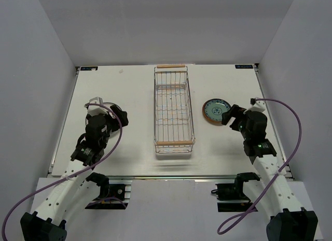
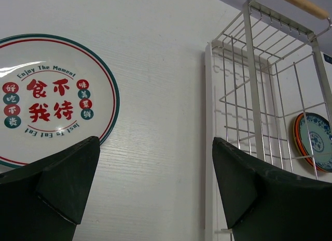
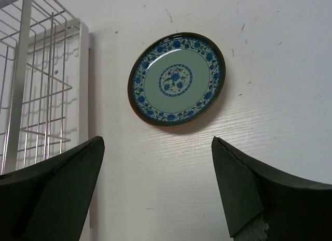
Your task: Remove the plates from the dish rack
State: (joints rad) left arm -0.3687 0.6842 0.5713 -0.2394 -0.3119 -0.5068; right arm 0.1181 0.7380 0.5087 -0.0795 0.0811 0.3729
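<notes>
The dish rack [image 1: 174, 110] is a chrome wire basket with wooden handles, standing mid-table; no plate shows inside it. A teal plate with a brown rim [image 1: 215, 110] lies flat on the table right of the rack, and also shows in the right wrist view [image 3: 176, 79]. My right gripper [image 1: 228, 116] is open and empty just near of it [image 3: 157, 140]. A white plate with red characters and coloured dots [image 2: 46, 96] lies flat left of the rack. My left gripper [image 1: 120, 116] is open and empty beside it [image 2: 155, 141]. The other plates are stacked under the teal one.
The rack's wires [image 2: 259, 96] stand close to my left gripper's right side, with the teal plate [image 2: 314, 142] seen through them. The rack's edge [image 3: 41, 96] is left of my right gripper. Grey walls [image 1: 31, 70] enclose the white table [image 1: 233, 158].
</notes>
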